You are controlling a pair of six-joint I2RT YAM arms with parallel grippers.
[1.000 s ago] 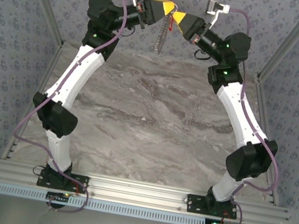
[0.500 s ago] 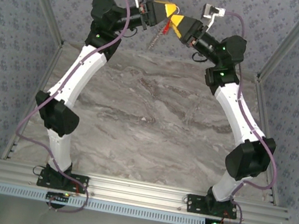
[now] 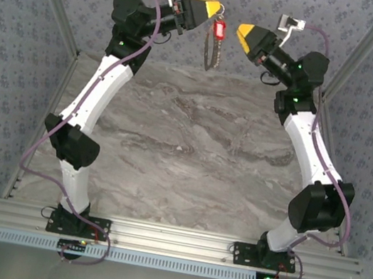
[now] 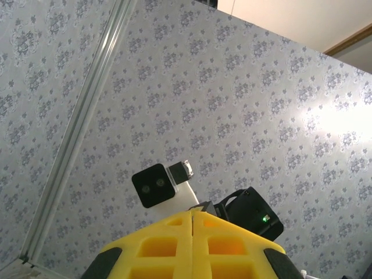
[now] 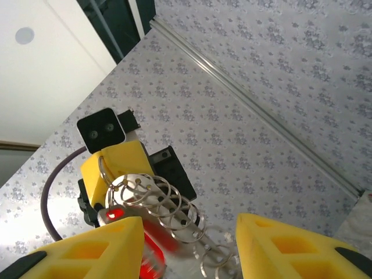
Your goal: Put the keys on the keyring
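Above the far edge of the marbled desk [image 3: 185,146], held in the air: the keyring [image 3: 211,46], pinched at its top end by the left gripper [image 3: 211,8] and hanging as a narrow strip. Long axis close to straight up and down in the overhead view, free lower end pointing toward the desk and leaning slightly right. Just beside the strip's top, on the side toward the right arm: the red-headed key [image 3: 218,28]. From the left wrist, yellow fingers [image 4: 165,247] pressed flat together, seam closed. Off to the right, apart from the strip and touching nothing: the right gripper [image 3: 243,31], tips aimed toward the key. From the right wrist, fingers [image 5: 96,250] spread wide, with coiled wire loops of the keyring and a red blur of the key in the gap beyond them, close against the left gripper's yellow tip.
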